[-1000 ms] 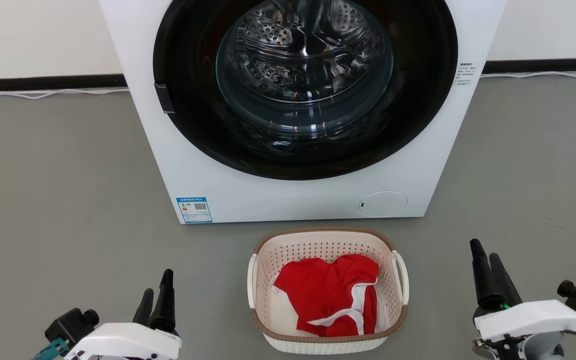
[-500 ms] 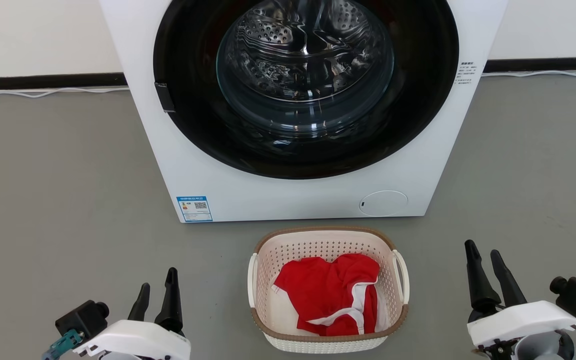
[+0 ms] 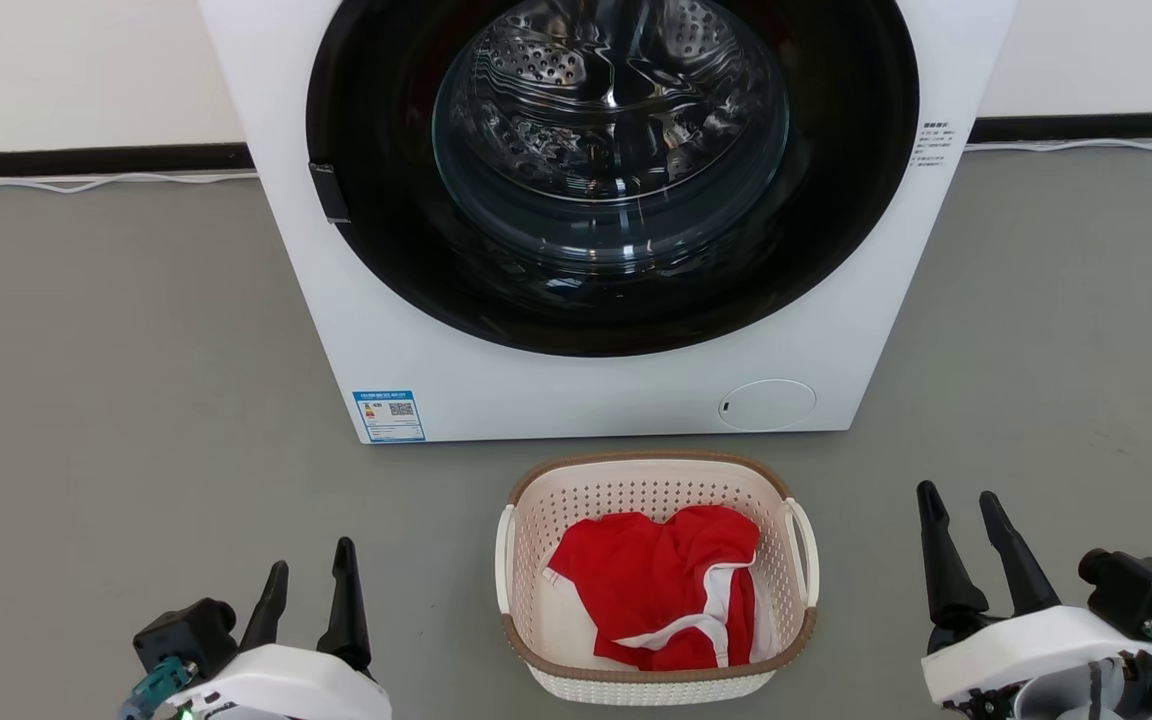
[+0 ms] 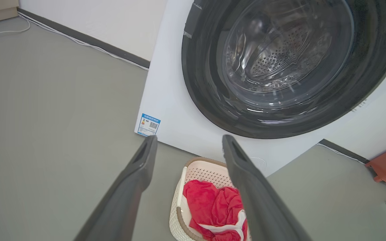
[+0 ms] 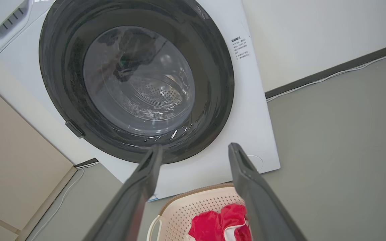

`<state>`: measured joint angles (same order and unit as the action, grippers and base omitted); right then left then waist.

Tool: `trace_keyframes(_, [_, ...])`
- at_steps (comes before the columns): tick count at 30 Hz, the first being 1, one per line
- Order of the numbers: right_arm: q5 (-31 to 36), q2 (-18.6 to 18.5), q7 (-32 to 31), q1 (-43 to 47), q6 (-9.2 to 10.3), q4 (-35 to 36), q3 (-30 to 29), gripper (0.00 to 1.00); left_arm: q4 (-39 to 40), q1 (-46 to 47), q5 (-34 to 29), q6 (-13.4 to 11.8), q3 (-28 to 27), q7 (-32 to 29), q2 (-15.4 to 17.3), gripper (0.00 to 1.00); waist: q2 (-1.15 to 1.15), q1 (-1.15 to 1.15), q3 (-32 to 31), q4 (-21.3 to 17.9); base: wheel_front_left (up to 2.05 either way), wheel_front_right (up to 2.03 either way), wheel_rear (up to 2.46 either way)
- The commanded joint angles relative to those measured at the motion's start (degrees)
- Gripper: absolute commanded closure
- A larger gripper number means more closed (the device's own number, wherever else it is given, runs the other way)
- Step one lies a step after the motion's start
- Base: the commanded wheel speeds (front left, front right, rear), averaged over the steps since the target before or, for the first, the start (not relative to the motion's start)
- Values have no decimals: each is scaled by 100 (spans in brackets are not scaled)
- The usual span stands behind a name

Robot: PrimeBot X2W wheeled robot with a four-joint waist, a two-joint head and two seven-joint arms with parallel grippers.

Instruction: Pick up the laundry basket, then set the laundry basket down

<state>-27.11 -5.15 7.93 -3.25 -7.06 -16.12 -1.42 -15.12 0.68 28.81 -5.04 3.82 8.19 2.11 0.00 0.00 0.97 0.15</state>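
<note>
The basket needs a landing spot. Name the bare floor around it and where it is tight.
Bare grey floor lies open left of the laundry basket and washing machine, back to the white cable by the wall; likewise on the right. Tight: the narrow strip between the basket's far rim and the machine's front. The basket holds a red garment.

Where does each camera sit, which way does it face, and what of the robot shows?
Head view: on the head, facing forward and down at the washing machine and laundry basket; left claw and right claw, open, at the bottom corners.
Left wrist view: on the left wrist, facing the washing machine past its own claw.
Right wrist view: on the right wrist, likewise.
Shared: all show the laundry basket.
</note>
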Motion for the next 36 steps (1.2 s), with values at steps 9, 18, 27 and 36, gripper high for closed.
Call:
trace_keyframes(9, [816, -105, 251, -101, -34, 86, 159, 0, 170, 127, -809, -160, -30, 224, 60, 0, 0, 0, 27, 0, 0, 0, 0])
trace_keyframes(18, [1360, -106, 386, -88, -36, -16, 176, 0, 170, 112, -1384, -254, 22, 359, 65, 0, 0, 0, 59, -6, 0, 0, 0])
trace_keyframes(27, [2000, -113, 537, -119, -40, -82, 198, 0, 143, 132, -2018, -349, 87, 510, 71, 0, 0, 0, 113, -11, 0, 0, 0])
trace_keyframes(36, [2636, -134, 689, -140, -43, -118, 247, 0, 109, 149, -2652, -442, 150, 662, 77, 0, 0, 0, 152, -10, 0, 0, 0])
